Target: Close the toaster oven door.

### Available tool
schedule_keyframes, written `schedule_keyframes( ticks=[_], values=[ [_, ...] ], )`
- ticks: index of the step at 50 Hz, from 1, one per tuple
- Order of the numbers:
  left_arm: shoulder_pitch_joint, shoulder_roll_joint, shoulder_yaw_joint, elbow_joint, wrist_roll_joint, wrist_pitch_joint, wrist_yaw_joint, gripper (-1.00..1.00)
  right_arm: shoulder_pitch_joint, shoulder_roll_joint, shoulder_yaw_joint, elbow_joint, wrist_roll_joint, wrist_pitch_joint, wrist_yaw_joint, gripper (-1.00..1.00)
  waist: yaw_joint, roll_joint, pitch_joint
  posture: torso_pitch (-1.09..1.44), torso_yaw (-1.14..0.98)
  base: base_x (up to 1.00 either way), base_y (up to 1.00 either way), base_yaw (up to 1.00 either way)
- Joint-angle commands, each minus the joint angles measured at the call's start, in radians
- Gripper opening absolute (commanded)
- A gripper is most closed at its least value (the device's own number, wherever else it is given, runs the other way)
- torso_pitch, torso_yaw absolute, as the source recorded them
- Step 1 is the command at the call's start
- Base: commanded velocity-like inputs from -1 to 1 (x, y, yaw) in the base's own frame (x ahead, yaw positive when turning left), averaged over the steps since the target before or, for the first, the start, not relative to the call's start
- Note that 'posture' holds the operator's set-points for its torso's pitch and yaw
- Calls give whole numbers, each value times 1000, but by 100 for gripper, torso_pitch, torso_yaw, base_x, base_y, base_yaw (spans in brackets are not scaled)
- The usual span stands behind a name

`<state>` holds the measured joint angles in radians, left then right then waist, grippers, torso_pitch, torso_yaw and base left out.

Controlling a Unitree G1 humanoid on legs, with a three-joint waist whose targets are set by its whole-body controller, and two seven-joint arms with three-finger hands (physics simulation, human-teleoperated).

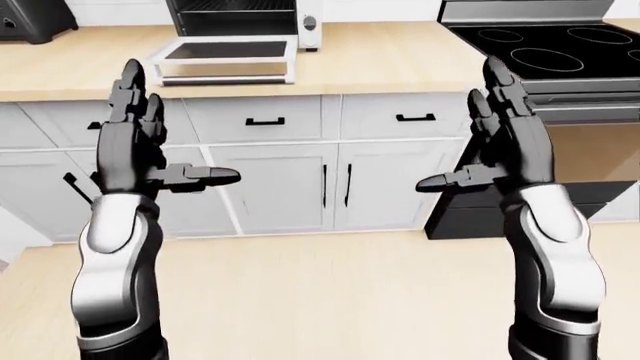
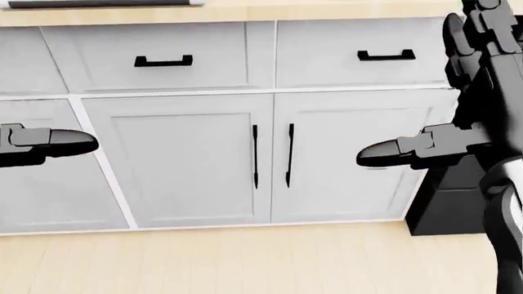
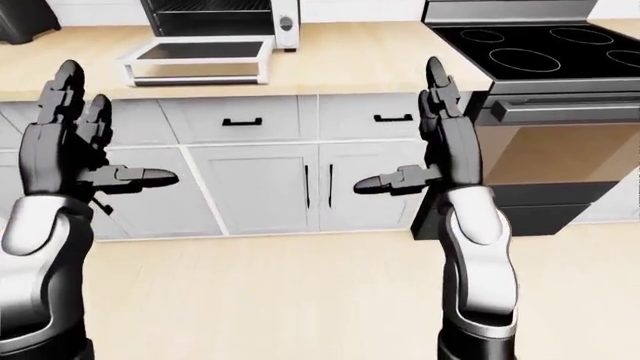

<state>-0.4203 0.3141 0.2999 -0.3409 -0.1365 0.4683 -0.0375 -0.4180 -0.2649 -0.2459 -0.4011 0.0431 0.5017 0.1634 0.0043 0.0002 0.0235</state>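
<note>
Black-fingered and spread wide, the left hand (image 1: pixel 135 142) and right hand (image 1: pixel 505 139) are raised palms inward over the wooden floor (image 1: pixel 320 292), each thumb pointing toward the other; neither holds anything. Just right of the left hand's fingertips (image 1: pixel 131 71) and at about their height in the left-eye view, the toaster oven (image 1: pixel 245 19) sits on the wooden countertop (image 1: pixel 400 60) with its door (image 1: pixel 226 60) dropped flat open, apart from both hands. Just right of the right hand's fingertips (image 1: pixel 495 69) lies the black cooktop (image 1: pixel 555 41) of the range. Between the two thumbs stand white cabinet doors (image 1: pixel 290 187) with black handles, beneath two drawers (image 1: pixel 265 118).
</note>
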Motion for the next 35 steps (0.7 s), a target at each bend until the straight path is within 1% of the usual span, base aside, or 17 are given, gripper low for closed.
schedule_keyframes(
  ticks=[1,3,7,11,13,17,19,22,23,28,31,35],
  values=[
    [-38,26,18,-22,-16,-23,9,100,-32,-21,-7,-32,19,-21,-8,100,0,1,-20,0,0,0,0,0],
    [-51,51,30,-10,-24,-22,11,100,-39,-34,-12,-40,28,-12,-5,100,0,1,-20,0,0,0,0,0],
    [-77,97,51,16,-31,-30,16,100,-68,-66,-38,-26,50,-7,-10,100,-1,2,-19,0,0,0,0,0],
    [-107,137,70,33,-40,-22,26,100,-105,-116,-70,-11,86,12,-19,100,-1,2,-17,0,0,0,0,0],
    [-114,158,75,55,-25,-48,31,100,-114,-136,-80,1,97,9,-24,100,-1,1,-15,0,0,0,0,0],
    [-121,189,100,88,-42,-63,33,100,-122,-160,-84,10,107,6,-28,100,-1,1,-13,0,0,0,0,0],
    [-121,204,105,101,-46,-79,30,100,-129,-170,-88,18,109,4,-29,100,-2,2,-12,0,0,0,0,0],
    [-133,236,119,105,-60,-65,23,100,-140,-186,-99,26,118,0,-31,100,-3,3,-12,0,0,0,0,0],
    [-137,253,120,113,-47,-65,24,100,-146,-193,-104,28,124,0,-32,100,-3,3,-11,0,0,0,0,0],
    [-154,286,154,140,-95,-27,42,100,-173,-235,-114,48,139,-3,-31,100,-3,5,-7,0,0,0,0,0],
    [-161,316,156,150,-108,-23,46,100,-171,-241,-111,53,137,-13,-27,100,-4,6,-5,0,0,0,0,0],
    [-163,327,155,151,-115,-14,53,100,-174,-247,-115,57,137,-16,-24,100,-5,6,-3,0,0,0,0,0]
  ],
)
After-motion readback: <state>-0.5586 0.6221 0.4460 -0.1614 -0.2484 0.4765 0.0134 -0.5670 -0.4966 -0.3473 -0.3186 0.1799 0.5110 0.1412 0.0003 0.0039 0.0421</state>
